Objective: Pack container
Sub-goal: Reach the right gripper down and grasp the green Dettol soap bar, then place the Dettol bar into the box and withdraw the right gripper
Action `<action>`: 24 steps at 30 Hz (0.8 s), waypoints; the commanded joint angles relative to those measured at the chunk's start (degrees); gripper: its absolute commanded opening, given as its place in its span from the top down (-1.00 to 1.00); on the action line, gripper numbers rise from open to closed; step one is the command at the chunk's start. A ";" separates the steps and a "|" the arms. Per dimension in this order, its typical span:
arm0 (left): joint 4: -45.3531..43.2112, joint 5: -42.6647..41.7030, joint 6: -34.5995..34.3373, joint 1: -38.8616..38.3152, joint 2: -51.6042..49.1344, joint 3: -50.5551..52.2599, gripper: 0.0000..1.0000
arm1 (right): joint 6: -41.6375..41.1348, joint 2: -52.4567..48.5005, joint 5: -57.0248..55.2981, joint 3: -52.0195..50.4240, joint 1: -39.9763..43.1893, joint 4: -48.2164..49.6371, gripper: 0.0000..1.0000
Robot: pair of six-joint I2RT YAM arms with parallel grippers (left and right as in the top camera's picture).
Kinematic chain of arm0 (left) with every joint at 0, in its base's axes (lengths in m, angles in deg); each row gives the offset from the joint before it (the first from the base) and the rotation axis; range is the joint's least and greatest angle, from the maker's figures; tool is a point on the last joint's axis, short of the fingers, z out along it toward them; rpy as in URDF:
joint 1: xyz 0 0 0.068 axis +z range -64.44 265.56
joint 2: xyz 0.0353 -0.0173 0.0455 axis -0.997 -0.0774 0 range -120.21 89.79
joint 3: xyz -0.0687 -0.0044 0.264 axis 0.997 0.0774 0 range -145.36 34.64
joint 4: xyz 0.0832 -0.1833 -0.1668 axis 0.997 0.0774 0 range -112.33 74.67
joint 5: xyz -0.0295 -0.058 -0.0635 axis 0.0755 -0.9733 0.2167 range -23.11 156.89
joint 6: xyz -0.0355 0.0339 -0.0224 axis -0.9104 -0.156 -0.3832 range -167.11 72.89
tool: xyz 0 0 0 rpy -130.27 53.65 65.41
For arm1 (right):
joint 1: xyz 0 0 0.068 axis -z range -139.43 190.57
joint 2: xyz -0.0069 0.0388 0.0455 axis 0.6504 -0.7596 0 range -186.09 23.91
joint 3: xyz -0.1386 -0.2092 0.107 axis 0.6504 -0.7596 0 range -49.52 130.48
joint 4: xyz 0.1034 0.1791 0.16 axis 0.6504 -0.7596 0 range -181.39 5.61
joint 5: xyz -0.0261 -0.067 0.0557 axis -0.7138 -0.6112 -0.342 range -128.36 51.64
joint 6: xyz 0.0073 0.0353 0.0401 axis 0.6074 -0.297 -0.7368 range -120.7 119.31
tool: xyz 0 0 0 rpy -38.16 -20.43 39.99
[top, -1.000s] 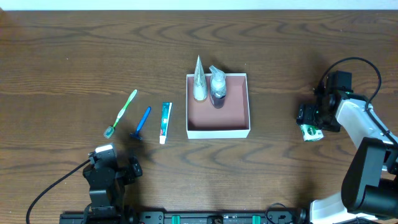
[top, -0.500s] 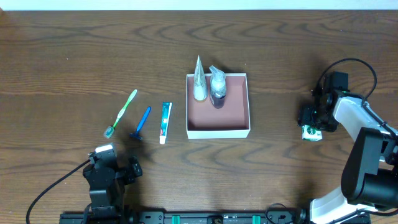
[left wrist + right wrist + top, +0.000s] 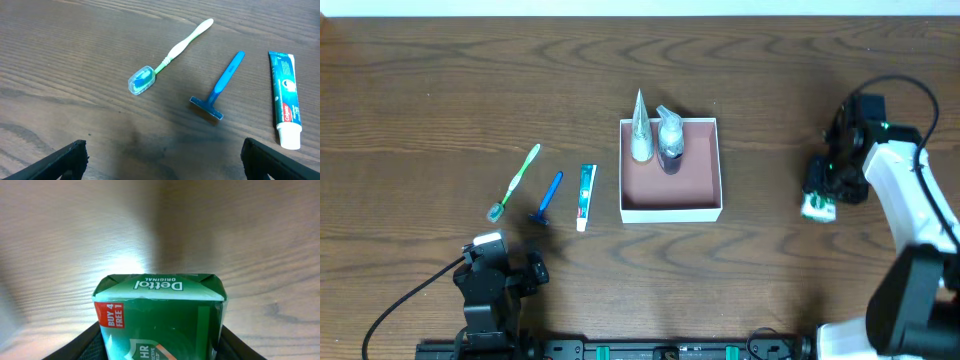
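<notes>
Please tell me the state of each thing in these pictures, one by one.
container: open, partly filled.
silver tube: inside container.
bottle: inside container.
toothbrush: lying on table, head capped.
razor: lying on table.
toothpaste: lying on table, cap on.
green soap packet: sealed, gripped.
right gripper: shut on green soap packet.
left gripper: open, empty.

The right gripper sat over a green packet, well right of the container holding 2 toiletries.
</notes>
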 commanded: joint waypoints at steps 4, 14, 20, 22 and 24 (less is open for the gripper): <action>-0.26 0.24 -0.50 0.33 0.37 0.68 -0.96 | -8.76 8.70 2.89 9.75 -15.10 -5.03 0.15; -0.26 0.24 -0.50 0.33 0.37 0.68 -0.96 | -20.79 4.17 1.60 10.34 -35.98 6.99 0.19; -0.26 0.24 -0.50 0.33 0.37 0.68 -0.96 | -24.55 -4.33 -0.02 10.34 -38.62 9.03 0.20; -0.26 0.24 -0.50 0.33 0.37 0.68 -0.96 | -24.83 -6.97 -0.04 10.34 -38.60 9.27 0.18; -0.26 0.24 -0.50 0.33 0.37 0.68 -0.96 | -24.83 -9.05 -0.02 10.34 -38.58 9.70 0.17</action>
